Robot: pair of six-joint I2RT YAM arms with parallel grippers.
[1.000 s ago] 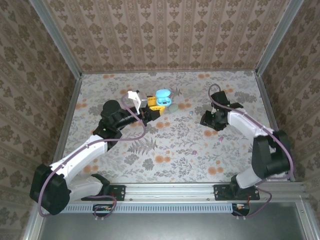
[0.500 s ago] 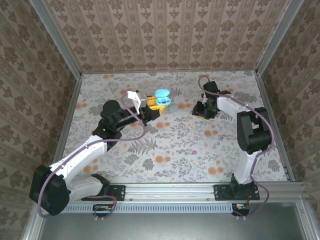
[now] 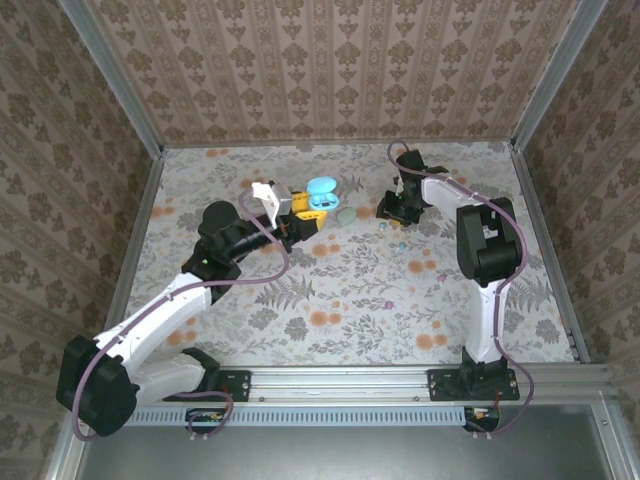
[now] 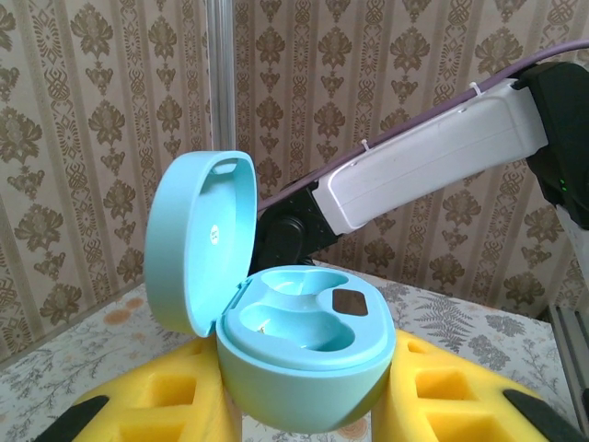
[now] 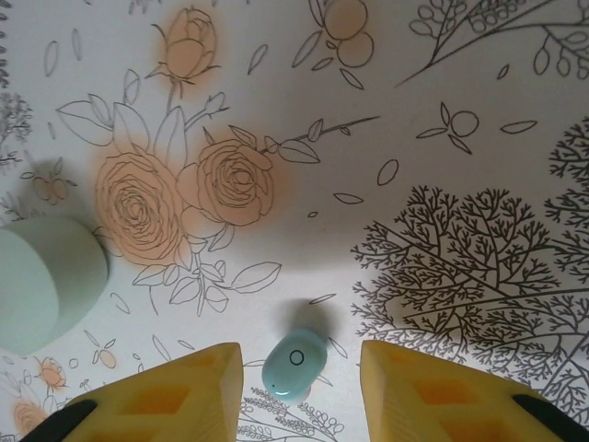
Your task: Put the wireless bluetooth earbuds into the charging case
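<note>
A light blue charging case [image 4: 304, 364] with its lid [image 4: 198, 239] swung open stands between the yellow fingers of my left gripper [image 4: 308, 410], which is shut on it. Both wells inside look empty. From above, the case [image 3: 322, 194] is held over the far middle of the table by the left gripper [image 3: 306, 208]. One light blue earbud [image 5: 294, 366] lies on the floral table, between the fingers of my right gripper [image 5: 299, 354]. That gripper is open and neither finger touches the earbud. In the top view the right gripper [image 3: 394, 208] hangs just right of the case.
A pale green rounded object [image 5: 44, 281] lies on the table left of the earbud, also seen between the two grippers [image 3: 345, 214]. The right arm's white link [image 4: 433, 157] crosses behind the case. Patterned walls [image 3: 320, 70] close in the table.
The right arm has swung left and toward the far side, bringing its gripper close to the case. The left arm and the case have stayed put.
</note>
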